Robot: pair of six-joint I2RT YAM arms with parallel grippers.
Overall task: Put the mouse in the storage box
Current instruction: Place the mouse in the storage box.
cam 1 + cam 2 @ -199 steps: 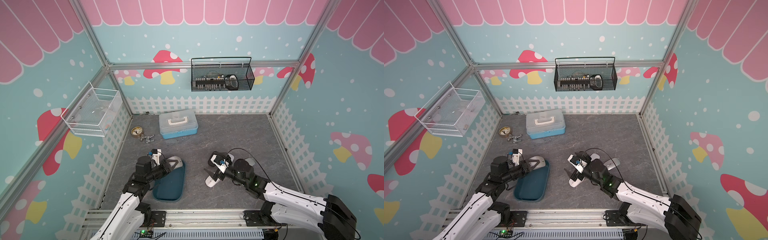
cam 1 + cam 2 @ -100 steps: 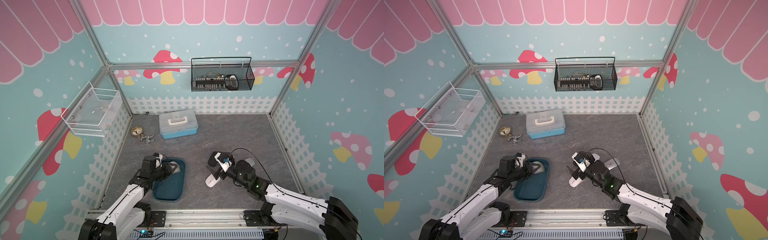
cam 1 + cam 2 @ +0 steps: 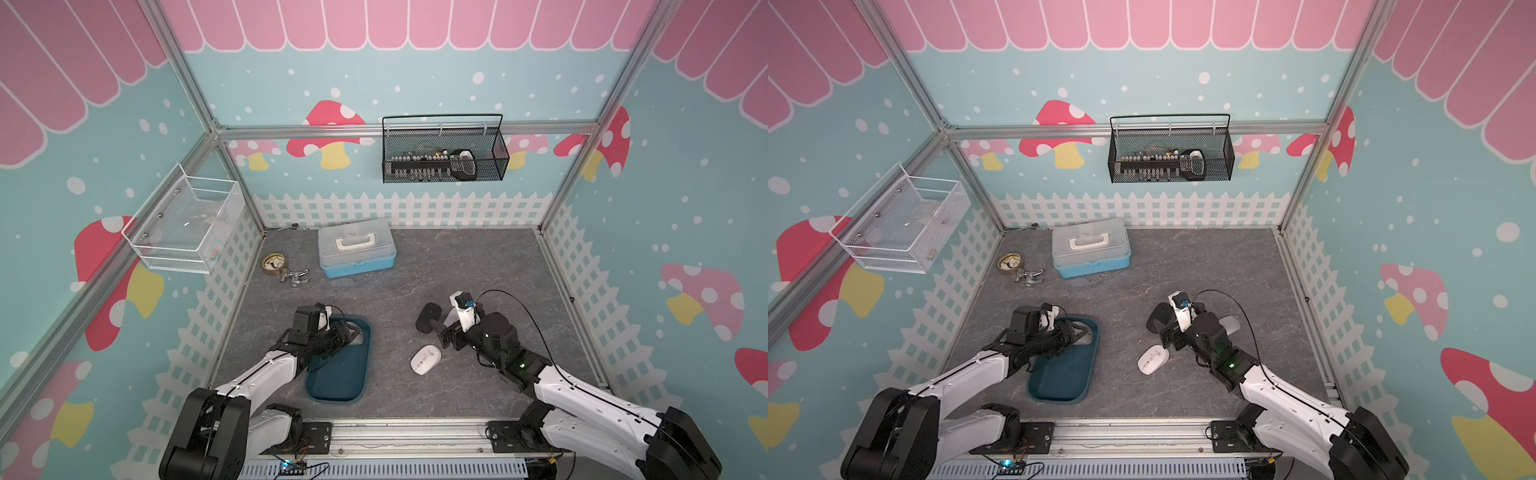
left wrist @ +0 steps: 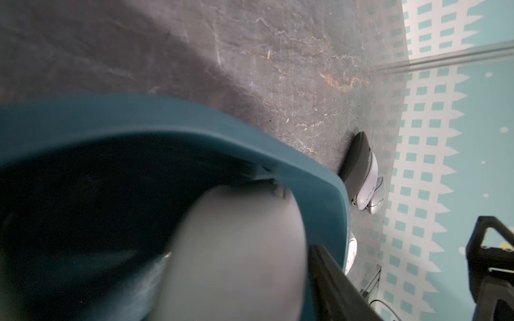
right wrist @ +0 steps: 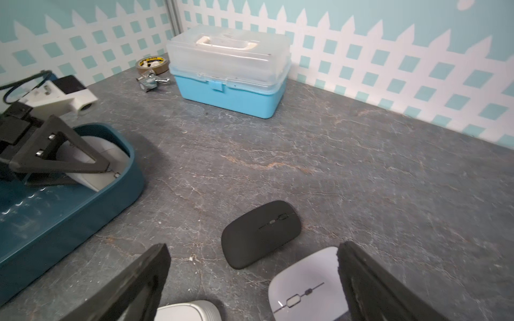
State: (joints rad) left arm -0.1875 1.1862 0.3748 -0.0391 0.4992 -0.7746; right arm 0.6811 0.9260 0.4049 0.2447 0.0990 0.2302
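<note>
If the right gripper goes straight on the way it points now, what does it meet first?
Probably the bare table beyond the black mouse: in the right wrist view it lies ahead, between the open fingers of the right gripper. A white mouse lies nearer beside one finger but would probably be passed over; depth is unclear.

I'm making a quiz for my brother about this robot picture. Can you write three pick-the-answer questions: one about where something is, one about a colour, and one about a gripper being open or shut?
1. One mouse is not on the table. Where is it?
A) in a wire basket
B) in the storage box
C) on the tape roll

2. What colour is the mouse on the table nearest the light-blue case?
A) black
B) red
C) yellow

3. The right gripper is:
A) shut on a mouse
B) shut on the tape roll
C) open, holding nothing

Answers:
1 B, it lies inside the box's wall.
2 A, the black mouse lies closest to the case.
3 C, its fingers stand wide apart, clamping nothing.
</note>
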